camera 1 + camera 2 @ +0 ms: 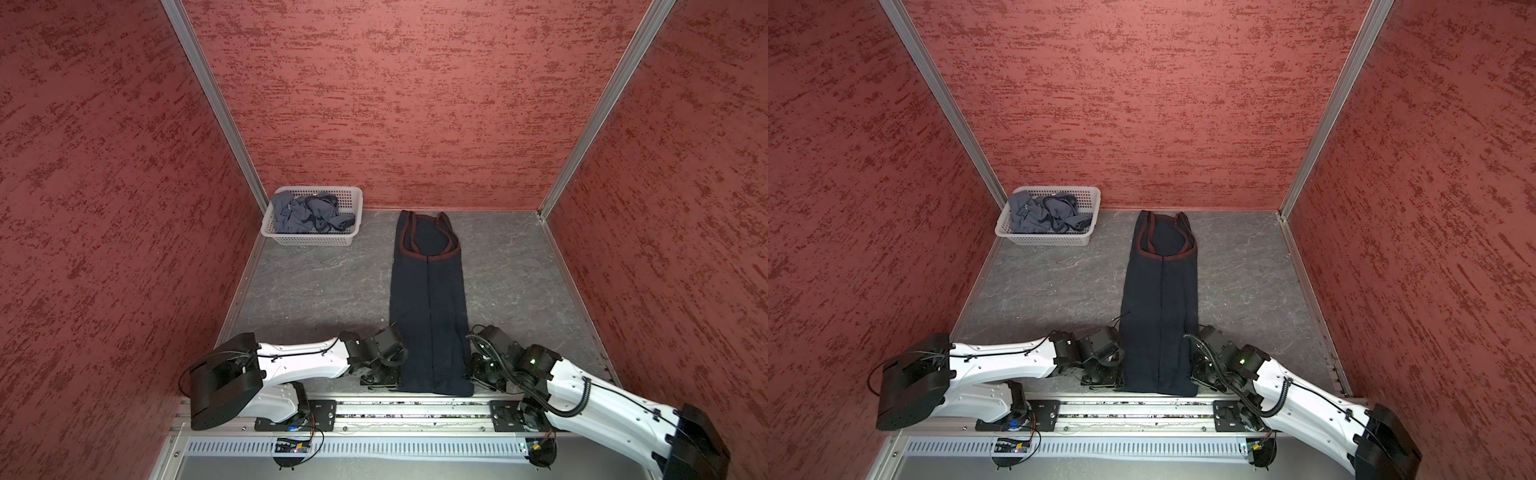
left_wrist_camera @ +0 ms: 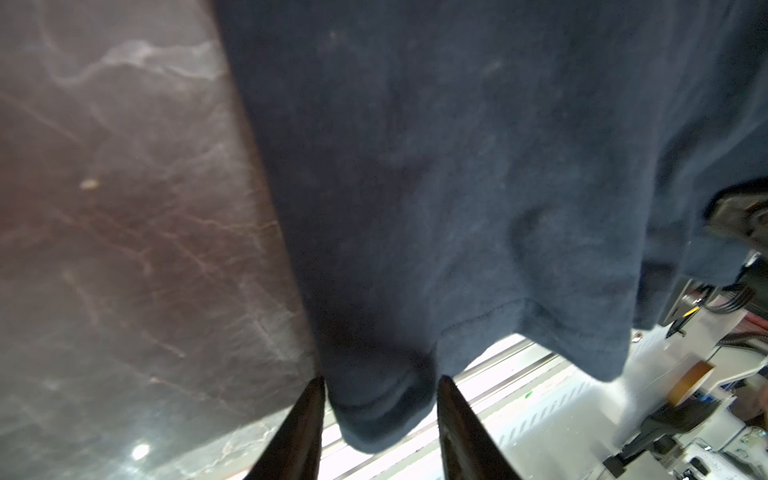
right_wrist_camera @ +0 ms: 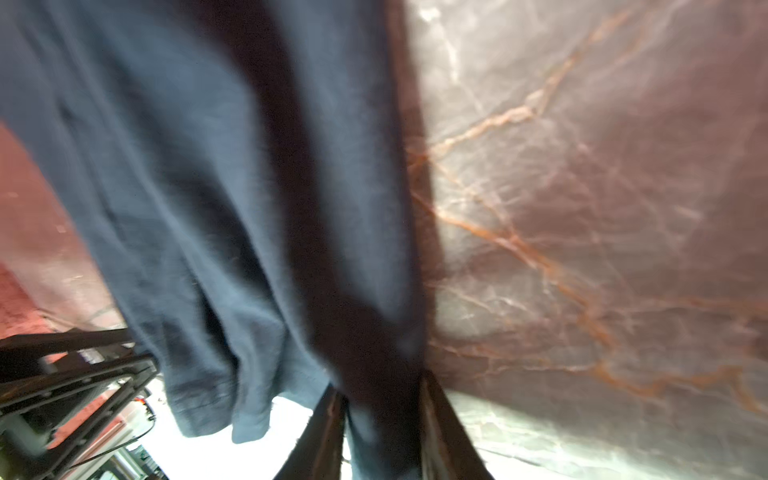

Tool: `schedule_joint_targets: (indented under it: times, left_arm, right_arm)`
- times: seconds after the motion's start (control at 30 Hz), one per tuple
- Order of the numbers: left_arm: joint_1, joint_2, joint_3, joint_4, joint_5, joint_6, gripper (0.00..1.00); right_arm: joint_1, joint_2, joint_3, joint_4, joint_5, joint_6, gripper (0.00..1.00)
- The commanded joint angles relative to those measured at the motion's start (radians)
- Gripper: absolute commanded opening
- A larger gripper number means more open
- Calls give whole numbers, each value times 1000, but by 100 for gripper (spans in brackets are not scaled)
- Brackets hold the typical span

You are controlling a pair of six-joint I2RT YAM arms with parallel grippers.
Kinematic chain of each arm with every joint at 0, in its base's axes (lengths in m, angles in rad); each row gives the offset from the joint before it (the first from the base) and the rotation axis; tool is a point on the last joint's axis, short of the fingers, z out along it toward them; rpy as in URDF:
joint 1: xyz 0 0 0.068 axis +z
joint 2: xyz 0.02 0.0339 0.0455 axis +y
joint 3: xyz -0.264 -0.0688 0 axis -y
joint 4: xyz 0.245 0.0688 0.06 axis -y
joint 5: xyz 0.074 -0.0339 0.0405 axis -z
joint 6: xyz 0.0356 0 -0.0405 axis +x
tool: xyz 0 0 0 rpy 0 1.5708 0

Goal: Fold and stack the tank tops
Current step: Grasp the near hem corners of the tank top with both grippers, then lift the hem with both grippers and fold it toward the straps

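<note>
Landmark: we take the navy tank top (image 1: 430, 316) (image 1: 1158, 316) as our fixed thing. It lies flat on the grey marbled table (image 1: 316, 291).

Navy tank top, shape: we see a long narrow strip with both sides turned in to meet along a middle line. The maroon-trimmed straps are at the far end and the hem at the near end (no print shows on this face).

Grey-blue tank top (image 1: 299, 216) (image 1: 1038, 216): it is crumpled in a heap, beyond and to the left of the navy tank top's strap end, well apart from it.

Basket (image 1: 309, 240) (image 1: 1044, 239): white and perforated, it holds the grey-blue tank top and stands to the left of the navy tank top's straps, not touching them.

Left gripper (image 2: 380, 380) (image 1: 384, 380): it is at the navy tank top's near left hem corner. In the left wrist view its two dark fingers (image 2: 303, 424) stand either side of that corner with cloth between them. They do not pinch it yet.

Right gripper (image 3: 380, 386) (image 1: 482, 376): it is at the navy tank top's near right hem corner. In the blurred right wrist view a dark fold of cloth fills the gap between its fingers (image 3: 440, 424). We cannot tell whether the grip is firm.

Arms: both lie low, flanking the navy tank top's hem end.
</note>
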Motion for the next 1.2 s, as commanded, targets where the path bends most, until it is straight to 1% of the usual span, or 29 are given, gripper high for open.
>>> schedule_joint_targets:
  times: [0.0, 0.13, 0.27, 0.37, 0.47, 0.53, 0.6, 0.67, 0.73, 0.8, 0.93, 1.0, 1.17]
  left_arm:
    - [-3, 3, 22, 30, -8, 15, 37]
    - [1, 7, 45, 38, -27, 40, 23]
    - [4, -6, 73, 29, -54, 65, 12]
    - [15, -42, 103, 3, -89, 93, 7]
    - [48, -87, 148, -24, -115, 134, 5]
    - [97, -103, 183, -33, -108, 172, 4]
    - [155, -106, 216, -31, -100, 211, 4]
    - [220, -87, 242, 1, -79, 252, 3]
    - [291, -40, 292, 34, -52, 295, 3]
    - [340, 23, 343, 57, -48, 331, 3]
    - [412, 162, 429, 128, -27, 365, 3]
    - [445, 226, 470, 141, -30, 368, 3]
    - [511, 319, 527, 206, -38, 362, 3]
  right_arm:
    - [11, 13, 29, -14, 37, 22, 24]
    - [11, 19, 58, -13, 51, 14, 14]
    - [11, 19, 98, -56, 87, 5, 6]
    - [10, 20, 136, -78, 109, -13, 4]
    - [8, 50, 222, -117, 167, -66, 3]
    - [-4, 101, 315, -158, 241, -126, 3]
    - [-42, 163, 395, -174, 305, -200, 2]
    - [-99, 224, 463, -154, 342, -289, 0]
    - [-169, 292, 513, -83, 345, -390, 1]
    - [-236, 368, 554, -22, 335, -463, 0]
    - [-322, 504, 632, 103, 335, -576, 0]
    - [-365, 570, 677, 160, 350, -612, 0]
    - [-466, 734, 777, 246, 316, -669, 0]
